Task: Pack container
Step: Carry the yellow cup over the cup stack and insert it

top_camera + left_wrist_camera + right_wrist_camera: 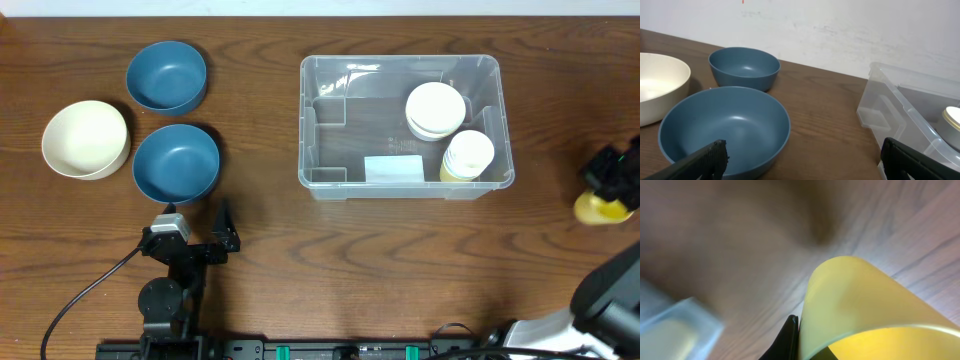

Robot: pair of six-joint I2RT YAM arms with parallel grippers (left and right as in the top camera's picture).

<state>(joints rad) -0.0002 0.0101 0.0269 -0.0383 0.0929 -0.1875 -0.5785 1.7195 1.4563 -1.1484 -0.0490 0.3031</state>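
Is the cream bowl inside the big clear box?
No, the cream bowl sits on the table, well left of the container.

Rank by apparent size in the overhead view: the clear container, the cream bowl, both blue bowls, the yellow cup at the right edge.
1. container
2. cream bowl, lower blue bowl, upper blue bowl: these look alike, so no ranking
3. yellow cup, partly hidden
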